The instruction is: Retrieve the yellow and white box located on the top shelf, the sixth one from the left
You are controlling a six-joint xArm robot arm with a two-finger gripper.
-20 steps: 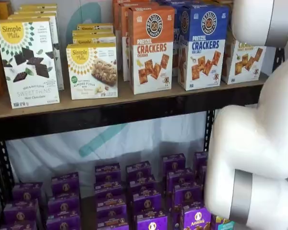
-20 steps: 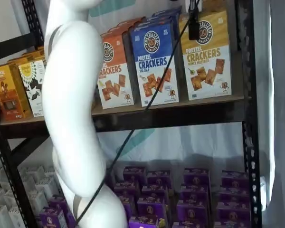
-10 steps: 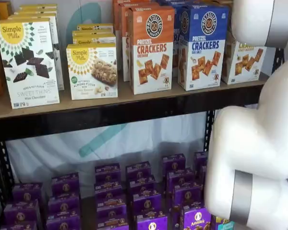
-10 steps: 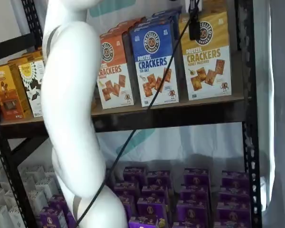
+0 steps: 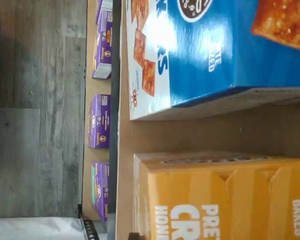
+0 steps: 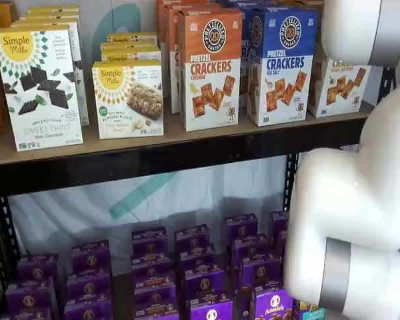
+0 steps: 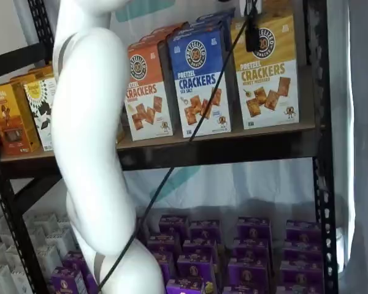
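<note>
The yellow and white box [image 7: 267, 73] stands upright at the right end of the top shelf [image 7: 233, 138], next to a blue box [image 7: 199, 79]. In a shelf view the arm's white link covers its upper part, leaving the lower front of the yellow and white box [image 6: 337, 83] in sight. The wrist view looks down on the yellow and white box's [image 5: 215, 200] top flap, with the blue box [image 5: 215, 55] beside it. My gripper [image 7: 252, 43] shows only as one black finger with a cable, hanging from above in front of the box's upper front. I cannot tell whether it is open or shut.
An orange box [image 6: 210, 67] and white Simple Mills boxes [image 6: 37, 87] fill the shelf to the left. Purple boxes [image 6: 187, 267] crowd the lower shelf. The white arm [image 6: 360, 200] stands before the right side. A black upright [image 7: 316, 122] is close to the yellow box.
The arm's white link has leaned very slightly; the black finger stays at the box's upper front. No box has moved.
</note>
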